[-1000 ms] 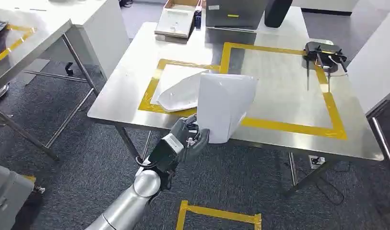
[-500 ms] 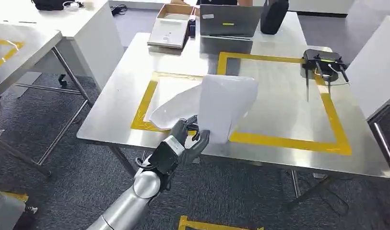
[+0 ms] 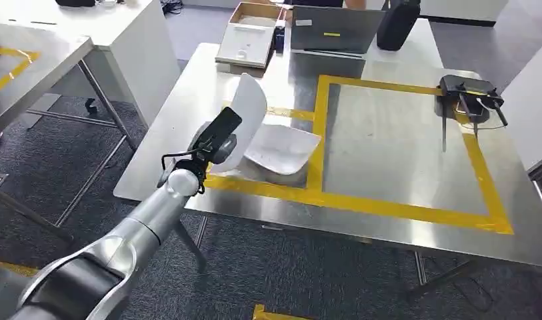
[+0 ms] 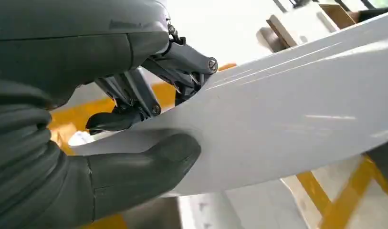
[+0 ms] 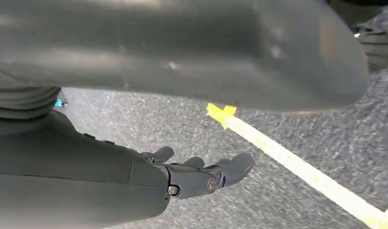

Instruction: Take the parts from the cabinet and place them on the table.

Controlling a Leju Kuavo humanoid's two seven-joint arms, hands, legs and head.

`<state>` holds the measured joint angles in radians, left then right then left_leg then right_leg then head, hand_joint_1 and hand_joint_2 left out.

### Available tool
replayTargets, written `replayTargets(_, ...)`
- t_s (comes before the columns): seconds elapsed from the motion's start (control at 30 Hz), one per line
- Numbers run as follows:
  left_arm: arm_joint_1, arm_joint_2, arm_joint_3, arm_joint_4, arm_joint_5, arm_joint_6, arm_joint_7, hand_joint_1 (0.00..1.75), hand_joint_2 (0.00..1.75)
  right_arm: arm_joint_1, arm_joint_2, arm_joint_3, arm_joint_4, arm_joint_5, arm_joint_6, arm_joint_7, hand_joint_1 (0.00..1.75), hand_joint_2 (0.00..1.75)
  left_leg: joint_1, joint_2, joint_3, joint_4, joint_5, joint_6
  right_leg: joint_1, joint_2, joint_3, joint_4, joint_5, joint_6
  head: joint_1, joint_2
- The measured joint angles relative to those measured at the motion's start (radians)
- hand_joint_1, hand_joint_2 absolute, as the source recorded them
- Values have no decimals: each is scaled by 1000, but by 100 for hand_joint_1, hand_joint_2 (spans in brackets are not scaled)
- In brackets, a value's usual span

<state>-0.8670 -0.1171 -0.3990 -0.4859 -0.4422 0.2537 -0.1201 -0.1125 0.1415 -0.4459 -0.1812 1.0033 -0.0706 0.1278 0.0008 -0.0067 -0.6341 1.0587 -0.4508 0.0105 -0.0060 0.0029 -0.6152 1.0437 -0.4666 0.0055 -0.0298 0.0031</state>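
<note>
The white curved part (image 3: 249, 117) was pinched at its edge by the left hand (image 3: 218, 141) above the table (image 3: 401, 140), beside another part (image 3: 285, 150), so a slip or a clash was risked.

Silver left arm (image 3: 141, 223), black cabled wrist, dark screw-jointed fingers (image 4: 130, 90).
</note>
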Motion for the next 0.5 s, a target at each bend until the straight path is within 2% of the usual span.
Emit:
replayTargets(0.03,-21,12,2,29,-15,0,20,175,175,-1,0,0,0,0,4,0,0,0,-3,0,-1,1,-2,-1,-3,1,4,-7,6,7,0,0)
replayTargets(0.07,-40,27,2,51,-36,0,47,175,175,-1,2,0,0,2,7,-2,0,0,-2,1,1,-4,1,12,-3,2,4,-6,6,14,-1,0)
replayTargets(0.13,-69,45,2,96,-70,2,89,175,175,-1,1,0,0,2,8,-3,0,0,0,2,5,-10,6,0,-1,3,3,-6,7,7,0,0)
replayTargets(0.3,-112,93,0,158,-152,7,180,175,175,-1,0,0,0,4,10,-5,0,0,0,2,12,-22,10,-11,-1,4,3,-6,6,-2,0,0)
replayTargets(0.5,-119,129,-3,195,-193,4,206,175,175,-6,0,0,0,12,22,3,0,0,0,2,13,-25,11,-17,0,4,3,-6,5,-6,0,0)
